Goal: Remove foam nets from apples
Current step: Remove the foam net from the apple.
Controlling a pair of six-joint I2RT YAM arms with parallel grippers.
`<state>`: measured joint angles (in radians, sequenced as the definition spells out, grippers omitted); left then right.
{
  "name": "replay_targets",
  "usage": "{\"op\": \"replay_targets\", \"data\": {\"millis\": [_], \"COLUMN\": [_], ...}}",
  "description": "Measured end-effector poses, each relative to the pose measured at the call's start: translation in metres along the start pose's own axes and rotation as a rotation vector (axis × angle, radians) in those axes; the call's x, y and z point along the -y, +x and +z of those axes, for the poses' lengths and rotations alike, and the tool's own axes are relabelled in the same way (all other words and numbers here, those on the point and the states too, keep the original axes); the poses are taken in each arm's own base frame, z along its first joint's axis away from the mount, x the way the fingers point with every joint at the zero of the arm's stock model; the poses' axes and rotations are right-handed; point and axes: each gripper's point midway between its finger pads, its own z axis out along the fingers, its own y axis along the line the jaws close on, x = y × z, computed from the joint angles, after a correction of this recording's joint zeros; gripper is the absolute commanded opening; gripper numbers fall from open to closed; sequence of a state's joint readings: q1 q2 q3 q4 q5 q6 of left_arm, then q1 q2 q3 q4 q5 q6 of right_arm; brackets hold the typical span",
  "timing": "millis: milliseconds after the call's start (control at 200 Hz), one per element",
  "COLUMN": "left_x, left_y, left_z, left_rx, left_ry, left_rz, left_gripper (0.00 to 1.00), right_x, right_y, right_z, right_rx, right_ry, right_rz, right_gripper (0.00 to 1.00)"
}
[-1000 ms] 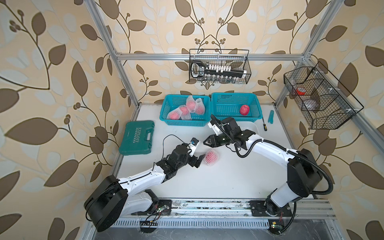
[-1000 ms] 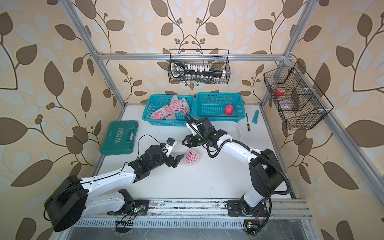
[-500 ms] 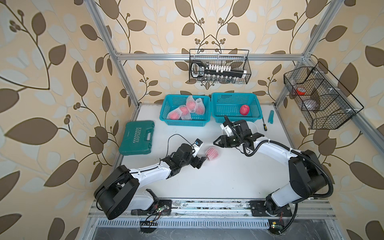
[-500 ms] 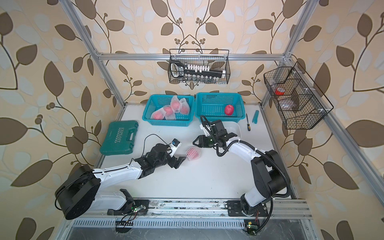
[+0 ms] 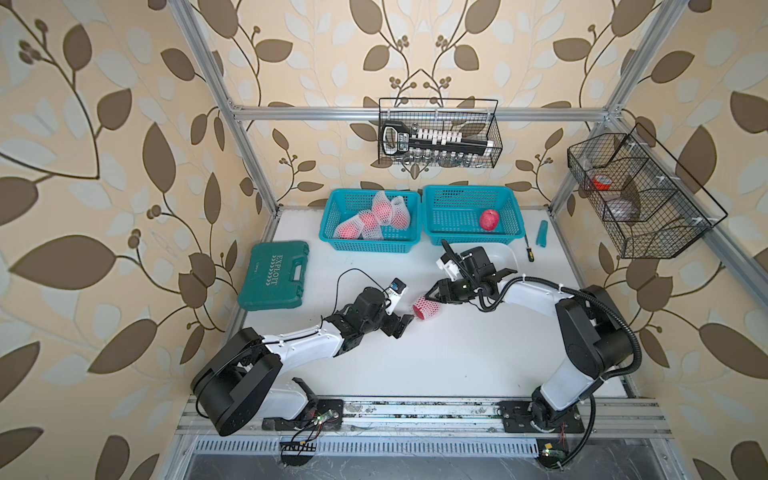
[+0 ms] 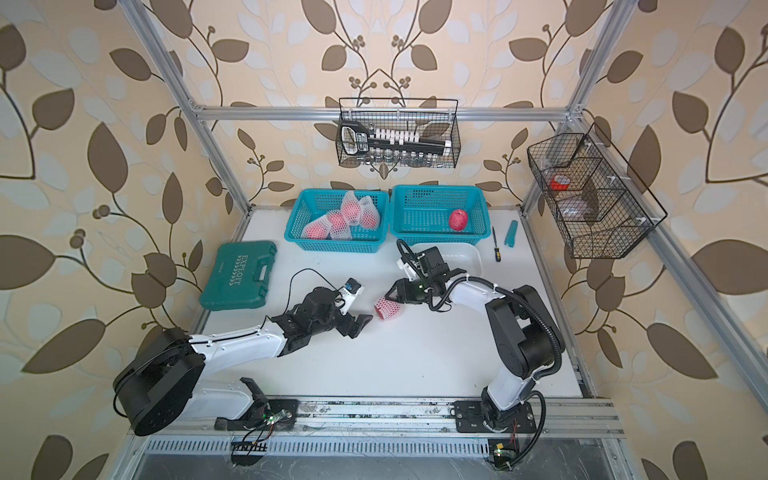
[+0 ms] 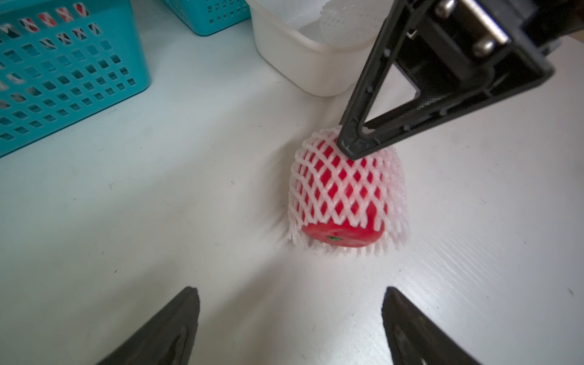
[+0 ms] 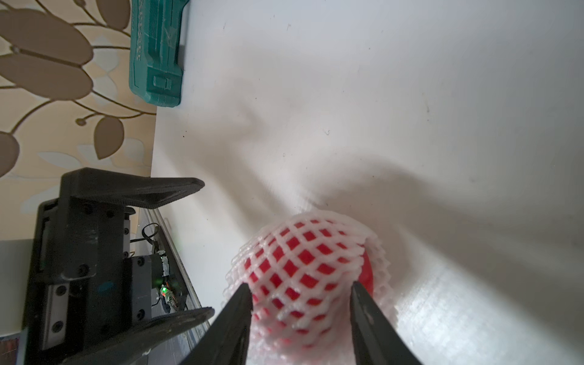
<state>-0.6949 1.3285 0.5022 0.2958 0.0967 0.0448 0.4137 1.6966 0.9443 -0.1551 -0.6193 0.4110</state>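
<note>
A red apple (image 7: 343,235) is lying on the bench (image 5: 457,353) in a white diamond-mesh foam net (image 7: 347,180), one end poking out bare, my right fingers (image 8: 230,331) flanking the other. Netted apples (image 5: 374,218) are crowding one blue basket (image 5: 365,245); a bare apple (image 5: 489,219) is sitting in the next basket (image 5: 469,239).

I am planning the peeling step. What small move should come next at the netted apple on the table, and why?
Probably ease the left gripper forward until its open jaws come around the bare end of the round red apple. That end pokes out of the white foam mesh net toward it, while the fingers of the right gripper flank the net's other end.
</note>
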Motion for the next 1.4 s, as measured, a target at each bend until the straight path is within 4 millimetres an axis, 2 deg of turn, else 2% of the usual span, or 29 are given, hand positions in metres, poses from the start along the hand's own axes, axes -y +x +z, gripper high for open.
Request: {"op": "replay_targets", "data": {"millis": [110, 330, 745, 1045, 1400], "left_x": [0.000, 0.000, -0.004, -0.007, -0.014], "left_y": [0.000, 0.000, 0.000, 0.000, -0.007], "left_z": [0.000, 0.000, 0.000, 0.000, -0.005], "left_rx": [0.000, 0.000, 0.000, 0.002, 0.024], "left_ry": [0.000, 0.000, -0.022, -0.042, -0.082], "left_rz": [0.000, 0.000, 0.000, 0.001, 0.004], "left_gripper": [0.92, 0.92, 0.92, 0.92, 0.93], "right_x": [-0.001, -0.006, -0.034, -0.046, -0.056], "right_y": [0.002, 0.005, 0.013, 0.014, 0.034], "right_z": [0.001, 0.000, -0.007, -0.014, 0.005], "right_rx": [-0.004, -0.008, -0.021, 0.009, 0.030], "right_ry": [-0.010, -0.041, -0.098, -0.063, 0.259], "right_rz": [0.003, 0.011, -0.017, -0.084, -0.390], "right_gripper": [0.41, 0.24, 0.03, 0.00, 0.00]}}
